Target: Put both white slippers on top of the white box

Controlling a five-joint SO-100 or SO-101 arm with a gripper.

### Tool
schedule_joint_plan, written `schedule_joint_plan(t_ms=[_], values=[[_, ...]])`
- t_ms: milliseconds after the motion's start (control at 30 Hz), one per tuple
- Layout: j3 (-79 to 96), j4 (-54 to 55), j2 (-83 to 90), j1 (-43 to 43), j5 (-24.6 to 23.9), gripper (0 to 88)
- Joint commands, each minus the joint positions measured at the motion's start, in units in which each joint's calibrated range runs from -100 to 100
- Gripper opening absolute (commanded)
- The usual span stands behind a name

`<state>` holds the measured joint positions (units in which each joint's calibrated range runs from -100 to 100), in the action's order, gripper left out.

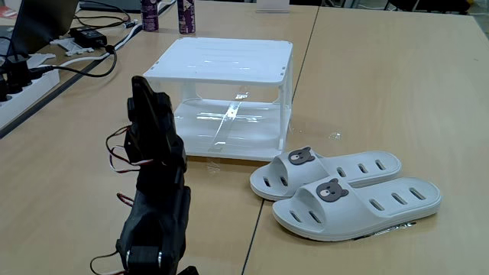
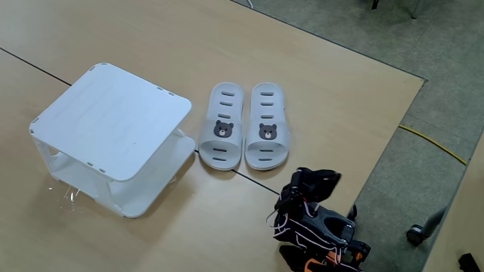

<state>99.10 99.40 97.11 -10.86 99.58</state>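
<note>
Two white slippers with bear-face badges lie side by side on the wooden table, the far one (image 1: 328, 169) (image 2: 221, 136) touching the near one (image 1: 359, 205) (image 2: 266, 136). The white box (image 1: 221, 61) (image 2: 113, 117) stands beside them with its solid top bare. My black arm is folded up at the table's edge. Its gripper (image 1: 140, 85) (image 2: 321, 177) is well short of the slippers and the box, with its fingers together and nothing in them.
A power strip with cables (image 1: 23, 76) and two dark bottles (image 1: 149, 15) sit at the back left in a fixed view. The table edge (image 2: 393, 143) drops to grey floor with a yellow cable (image 2: 431, 143). Bare wood surrounds the slippers.
</note>
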Motion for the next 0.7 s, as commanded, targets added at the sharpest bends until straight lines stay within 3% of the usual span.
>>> schedule_joint_plan(t_ms=[0,500,667], values=[[0.36,0.17,-13.18,1.65,0.42,0.8],[-0.36,0.08,-81.17,5.10,0.42,0.8],[0.18,0.00,-95.98,4.61,0.42,1.0]])
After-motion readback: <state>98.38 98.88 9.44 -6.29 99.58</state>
